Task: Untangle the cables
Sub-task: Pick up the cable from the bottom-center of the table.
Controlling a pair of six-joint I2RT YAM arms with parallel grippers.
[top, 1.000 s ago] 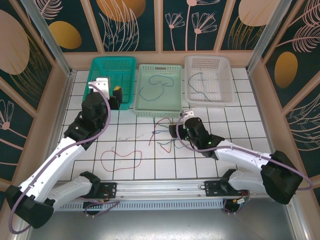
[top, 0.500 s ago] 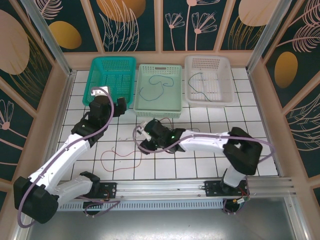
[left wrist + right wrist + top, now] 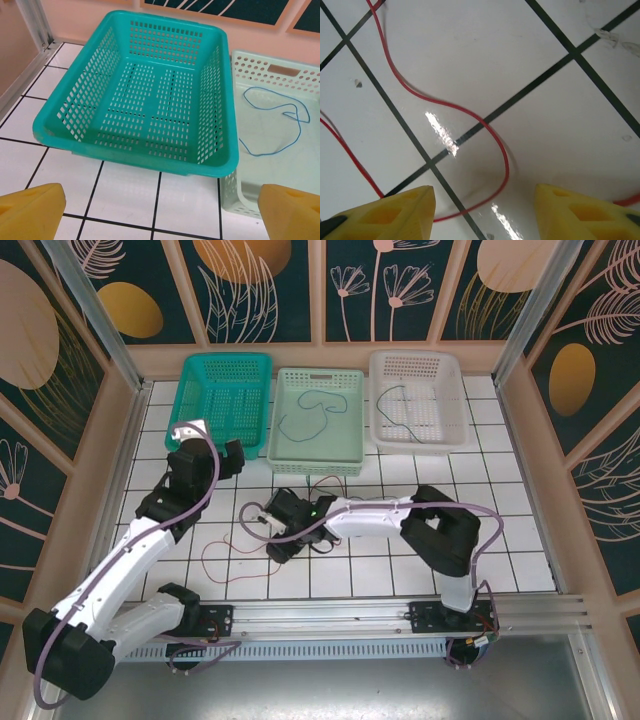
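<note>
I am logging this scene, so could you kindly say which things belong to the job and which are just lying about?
Job: red cable; blue cable; pale green basket holding it; right pincer over the red cable.
Lying about: teal basket; metal rail.

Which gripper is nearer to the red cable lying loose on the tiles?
Right. The right gripper sits directly over the red cable, its fingers on either side of a loop. The left gripper is away by the teal basket's near rim.
</note>
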